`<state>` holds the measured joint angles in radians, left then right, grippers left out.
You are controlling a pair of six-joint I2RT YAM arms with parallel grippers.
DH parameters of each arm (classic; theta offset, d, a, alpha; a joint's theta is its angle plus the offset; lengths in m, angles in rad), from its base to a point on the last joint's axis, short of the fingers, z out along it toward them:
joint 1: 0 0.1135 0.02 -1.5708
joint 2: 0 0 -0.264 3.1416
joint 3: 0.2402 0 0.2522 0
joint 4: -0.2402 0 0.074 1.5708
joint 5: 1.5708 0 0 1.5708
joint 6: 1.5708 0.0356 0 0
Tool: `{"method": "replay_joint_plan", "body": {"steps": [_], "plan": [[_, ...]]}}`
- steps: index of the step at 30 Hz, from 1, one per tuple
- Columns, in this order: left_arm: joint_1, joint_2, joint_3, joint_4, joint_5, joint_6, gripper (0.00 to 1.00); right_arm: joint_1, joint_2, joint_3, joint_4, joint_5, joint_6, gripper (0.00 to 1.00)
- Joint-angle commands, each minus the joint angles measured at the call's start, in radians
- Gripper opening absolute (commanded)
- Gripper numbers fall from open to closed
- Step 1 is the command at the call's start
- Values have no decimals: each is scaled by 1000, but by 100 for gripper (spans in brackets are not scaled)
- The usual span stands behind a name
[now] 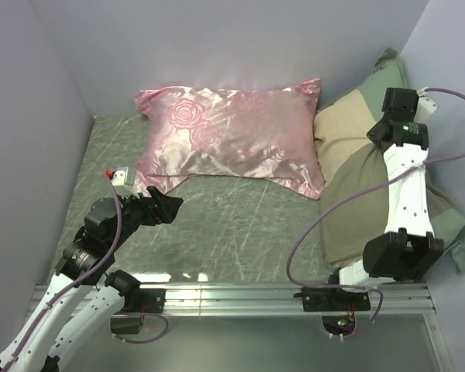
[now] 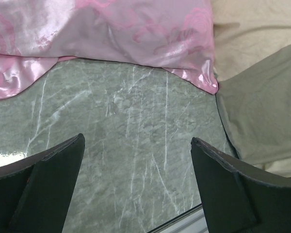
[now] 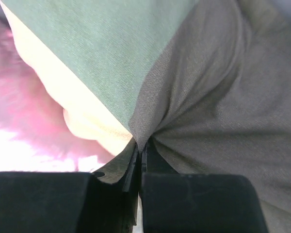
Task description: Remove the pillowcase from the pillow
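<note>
The pillowcase (image 1: 349,229) lies bunched along the right side of the counter (image 1: 217,225), pressed against the right wall (image 1: 457,70) and into the back corner. The right jaws are clamped together on a fold of it where the green, tan and grey checks meet. A pink pillow (image 1: 232,132) sits at the back, its right corner touching the pillowcase. The left jaws hang wide apart over the front-left, with open counter between them and the pillowcase.

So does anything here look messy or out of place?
Only the checked pillowcase: it's bunched against the right wall, and the fabric puckers where the right gripper pinches it. The pink pillow lies flat.
</note>
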<state>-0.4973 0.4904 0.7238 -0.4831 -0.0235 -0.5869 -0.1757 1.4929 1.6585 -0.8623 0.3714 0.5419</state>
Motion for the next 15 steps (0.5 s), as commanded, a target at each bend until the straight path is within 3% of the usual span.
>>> {"method": "replay_joint_plan", "body": {"steps": [1, 15], "plan": [[-3, -3, 0, 31, 10, 16, 97, 21, -152, 170, 59, -34, 9, 0], [-3, 0, -1, 35, 11, 15, 99, 171, -460, 146, 224, -353, -8, 0]]}}
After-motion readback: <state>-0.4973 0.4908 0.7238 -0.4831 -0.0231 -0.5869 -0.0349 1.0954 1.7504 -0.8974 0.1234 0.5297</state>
